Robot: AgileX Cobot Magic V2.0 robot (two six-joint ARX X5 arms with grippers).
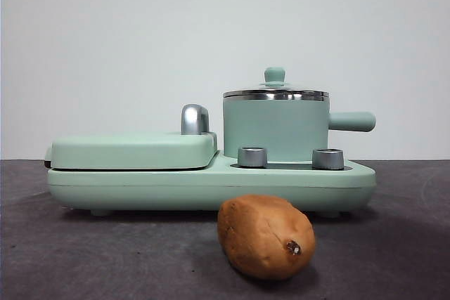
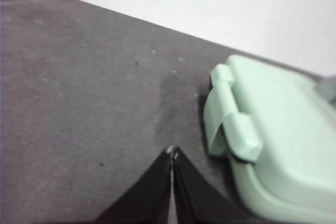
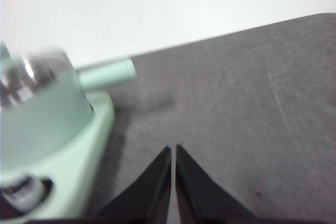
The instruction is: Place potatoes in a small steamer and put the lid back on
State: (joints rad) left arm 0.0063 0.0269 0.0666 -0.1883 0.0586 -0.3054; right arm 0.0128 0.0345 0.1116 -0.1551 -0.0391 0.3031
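Both grippers' jaws closed, idle; lid [image 1: 275, 93] on steamer [image 1: 275, 128], lift by knob [image 1: 274, 74] first, then potato [image 1: 266, 237].

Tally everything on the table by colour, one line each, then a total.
Mint green: 3, the cooker base, the griddle cover, the pot
Clear glass: 1, the lid
Brown-orange: 1, the potato
Total: 5
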